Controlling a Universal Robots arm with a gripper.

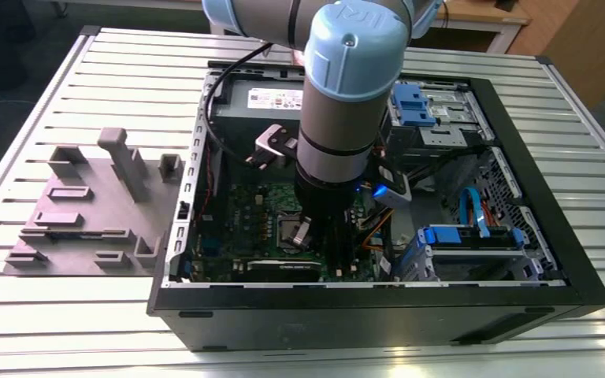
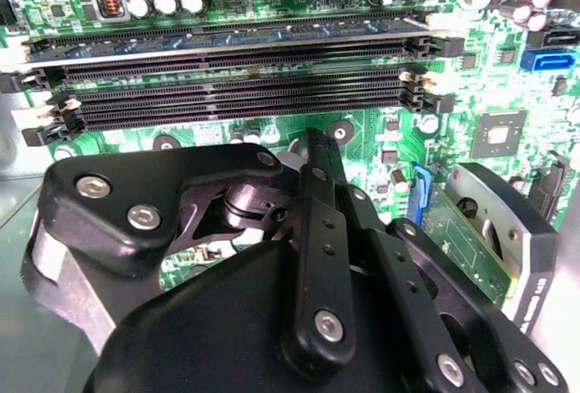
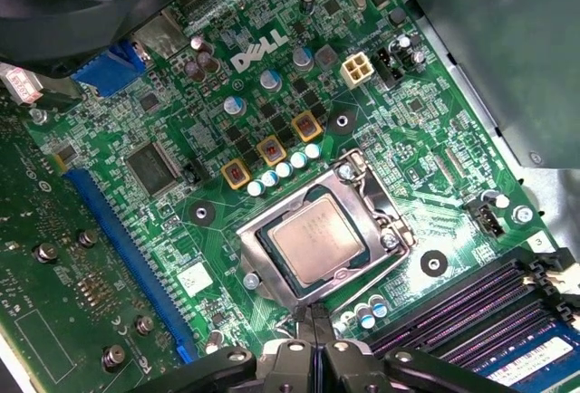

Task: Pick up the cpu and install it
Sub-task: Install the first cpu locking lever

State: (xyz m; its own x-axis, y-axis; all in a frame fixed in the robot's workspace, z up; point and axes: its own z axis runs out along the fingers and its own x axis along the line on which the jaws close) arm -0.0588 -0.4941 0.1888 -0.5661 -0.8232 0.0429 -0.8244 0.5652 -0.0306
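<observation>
The cpu (image 3: 319,240) lay flat inside the metal-framed socket (image 3: 256,230) on the green motherboard (image 3: 145,103), its silvery top facing up in the first wrist view. The gripper (image 3: 313,321) hung just beside the socket's edge with its black fingers (image 2: 319,230) pressed together and nothing between them (the linkage showed in both wrist views). In the exterior view the arm (image 1: 334,118) reached straight down into the open black computer case (image 1: 387,319), which sat on a slatted table (image 1: 72,315) beside a grey fixture (image 1: 82,205).
</observation>
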